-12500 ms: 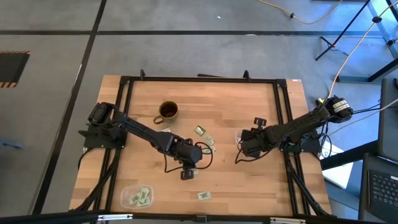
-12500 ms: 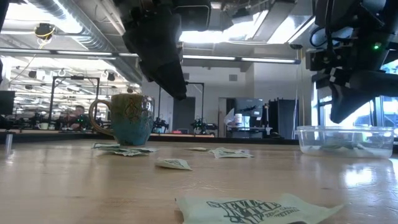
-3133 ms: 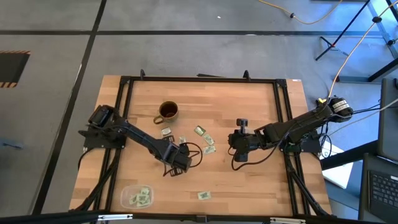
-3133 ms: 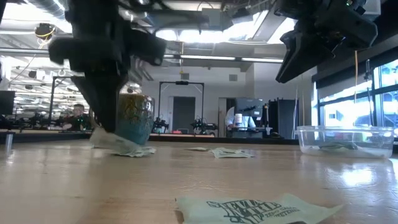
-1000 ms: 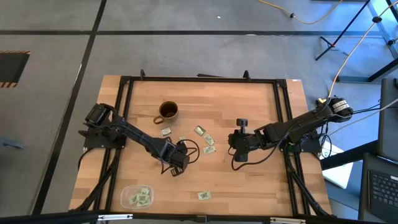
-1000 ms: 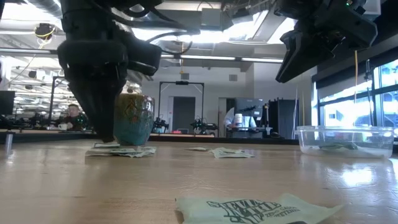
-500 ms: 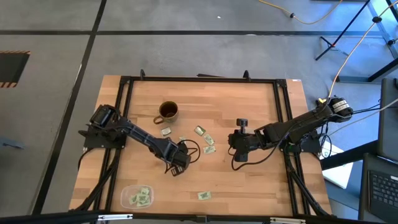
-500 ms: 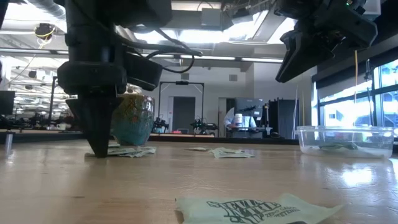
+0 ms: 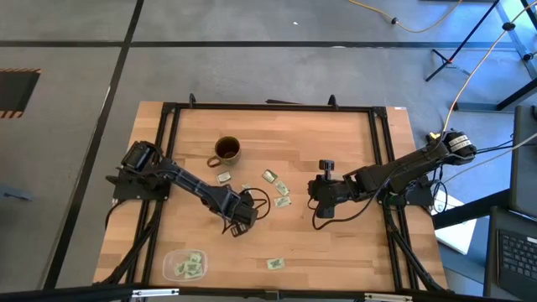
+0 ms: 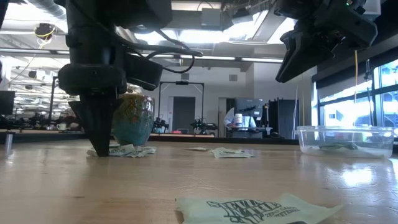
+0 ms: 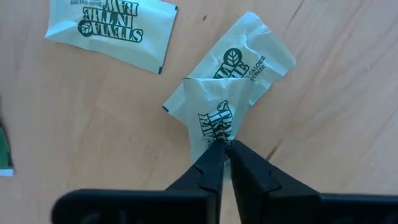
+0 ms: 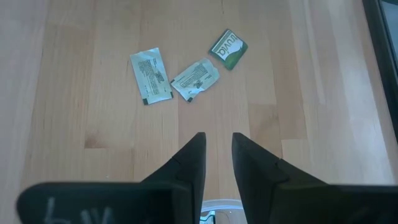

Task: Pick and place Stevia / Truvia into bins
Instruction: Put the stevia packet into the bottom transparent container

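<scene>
Green and white Stevia sachets lie scattered mid-table. My left gripper points down at the table and is shut on a crumpled sachet, which partly lies on a second sachet; a third lies flat nearby. My right gripper is open and hovers well above the table. Three sachets lie flat on the wood ahead of it. One clear bin near the table's near-left corner holds several sachets. The other bin stands at the right. My left gripper pinches the crumpled sachet by its near end, between the two fingertips, from above, pointing down. The sachet's far part rests on the sachet below it and on the table; in the low view it is slightly raised beside the fingers.
A brown mug stands on the far-left part of the table, just behind the left gripper in the low view. A lone sachet lies near the near edge. Black frame rails run along the table's edges.
My left gripper has come down from well above the table until its tips reach the wood at the sachets in front of the mug. The sachet beside its tips now stands slightly raised. The right arm has moved and risen.
</scene>
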Tool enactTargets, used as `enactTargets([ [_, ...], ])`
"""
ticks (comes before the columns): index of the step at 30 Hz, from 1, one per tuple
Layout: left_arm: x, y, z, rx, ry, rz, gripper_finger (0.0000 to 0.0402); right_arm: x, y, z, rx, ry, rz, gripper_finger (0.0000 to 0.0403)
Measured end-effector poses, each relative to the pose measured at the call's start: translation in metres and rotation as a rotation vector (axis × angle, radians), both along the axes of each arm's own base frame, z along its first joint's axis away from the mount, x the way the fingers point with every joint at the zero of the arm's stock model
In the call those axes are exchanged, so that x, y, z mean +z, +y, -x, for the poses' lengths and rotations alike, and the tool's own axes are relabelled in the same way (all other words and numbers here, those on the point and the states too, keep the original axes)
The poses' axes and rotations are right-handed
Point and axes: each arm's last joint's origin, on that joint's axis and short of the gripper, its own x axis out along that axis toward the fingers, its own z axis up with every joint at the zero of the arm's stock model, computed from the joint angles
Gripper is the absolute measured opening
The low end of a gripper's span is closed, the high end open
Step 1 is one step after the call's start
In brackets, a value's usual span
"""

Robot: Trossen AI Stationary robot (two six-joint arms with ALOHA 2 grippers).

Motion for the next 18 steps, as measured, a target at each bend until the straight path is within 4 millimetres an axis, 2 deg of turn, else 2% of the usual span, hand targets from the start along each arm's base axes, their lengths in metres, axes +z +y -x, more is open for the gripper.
enactTargets([
  [3, 0.0, 0.0, 0.0, -0.036, 0.008, 0.004, 0.0004, 0.0, 0.0, 0.0, 0.0, 0.0, 0.0, 0.0082],
  [7, 0.006, -0.004, 0.004, -0.052, 0.005, 0.019, 0.0003, 0.0, 0.0, 0.0, 0.0, 0.0, 0.0, 0.0082],
  [18, 0.043, -0.024, 0.008, -0.094, -0.06, 0.036, 0.0002, 0.0, 0.0, 0.0, -0.002, 0.0, -0.001, 0.0082],
])
